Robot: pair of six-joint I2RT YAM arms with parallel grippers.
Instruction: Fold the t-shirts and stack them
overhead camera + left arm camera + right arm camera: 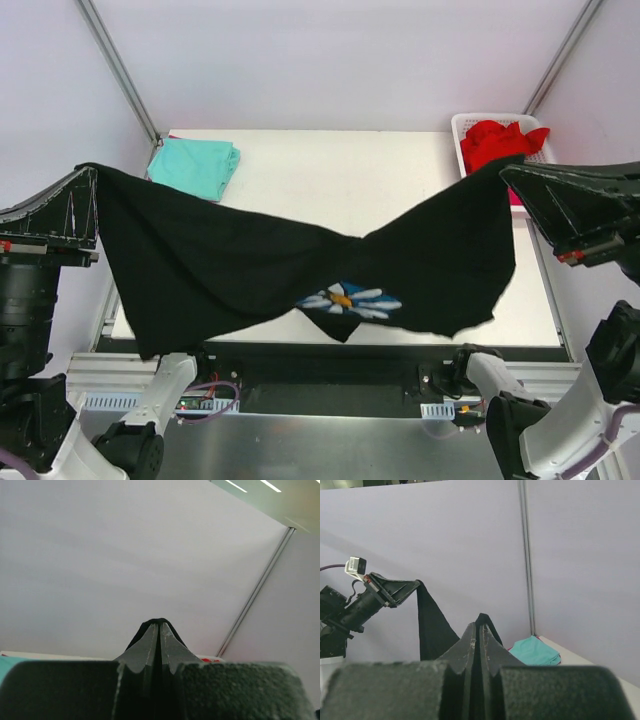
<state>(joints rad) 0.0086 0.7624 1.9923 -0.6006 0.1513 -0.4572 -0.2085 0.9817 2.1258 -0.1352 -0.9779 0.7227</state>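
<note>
Likely to slip free of either pinch if pulled any wider: black t-shirt [250,260] strung in the air above the table [330,170], gripped only by a small tip of cloth at each end. Also liable to land bunched rather than flat, judging by the deep sag and the twist mid-span, just by the flower print [350,300]. Might spill over the near table edge if lowered straight down from here. Could brush the folded teal t-shirt [195,165] at back left and spoil that fold, or catch the white basket [462,125] and the red shirt [497,140] inside it at back right.

Left gripper [159,627]: raised high at the left, pointing inward, pressed together on one black corner. Right gripper [480,627]: mirrored at the right, about level, pinching the other corner.
</note>
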